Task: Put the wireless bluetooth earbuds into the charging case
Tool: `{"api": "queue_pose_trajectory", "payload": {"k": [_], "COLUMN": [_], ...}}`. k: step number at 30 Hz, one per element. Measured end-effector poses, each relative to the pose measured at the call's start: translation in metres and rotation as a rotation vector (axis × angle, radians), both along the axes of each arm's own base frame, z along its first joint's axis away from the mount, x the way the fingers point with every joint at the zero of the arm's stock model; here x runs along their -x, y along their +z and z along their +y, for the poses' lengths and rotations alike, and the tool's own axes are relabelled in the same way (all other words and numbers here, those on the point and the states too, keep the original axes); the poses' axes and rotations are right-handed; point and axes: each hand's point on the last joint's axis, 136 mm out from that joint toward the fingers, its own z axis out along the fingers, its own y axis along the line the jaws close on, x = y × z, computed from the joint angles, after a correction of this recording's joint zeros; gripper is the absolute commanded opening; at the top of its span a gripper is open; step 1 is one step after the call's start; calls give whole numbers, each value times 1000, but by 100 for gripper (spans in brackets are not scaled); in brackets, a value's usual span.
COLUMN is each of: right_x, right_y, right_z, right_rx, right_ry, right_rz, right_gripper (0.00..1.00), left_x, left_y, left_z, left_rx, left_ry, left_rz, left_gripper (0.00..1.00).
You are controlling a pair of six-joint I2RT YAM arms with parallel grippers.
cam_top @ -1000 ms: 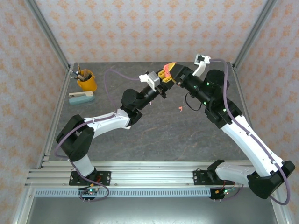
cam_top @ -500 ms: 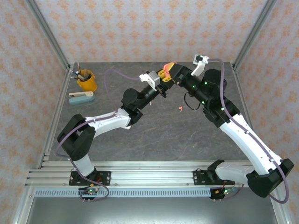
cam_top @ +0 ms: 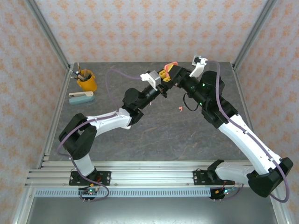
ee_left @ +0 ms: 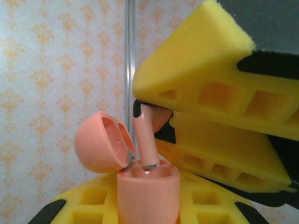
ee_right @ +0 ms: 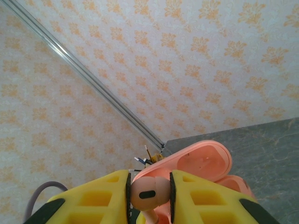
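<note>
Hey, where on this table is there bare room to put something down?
Bare table centre, between the front rail and the loose earbud; also the back strip between the pen cup and the held case. Crowded: around that case, and the left edge by cup and stapler.

The left claw (cam_top: 163,74) and the right claw (cam_top: 173,73) have both stayed almost still over the desk (cam_top: 154,128)
</note>
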Motion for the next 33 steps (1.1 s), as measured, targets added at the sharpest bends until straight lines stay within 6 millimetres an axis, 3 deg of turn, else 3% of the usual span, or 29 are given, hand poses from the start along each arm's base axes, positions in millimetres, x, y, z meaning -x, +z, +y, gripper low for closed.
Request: {"api": "queue_pose_trajectory", "payload": {"k": [27, 33], "right_x": [6, 8], "right_y": [-5, -7], "right_z": [-1, 0], "right_rx": [87, 90], "right_ry": [-44, -39], "right_rz": [-54, -51], "right_gripper": [28, 42], "left_x": [-2, -4], "left_y": [1, -4], "left_z": [-1, -2], "left_rx": [7, -3], "left_ry": [16, 19], "left_rz": [12, 25], "left_gripper": [0, 0]}}
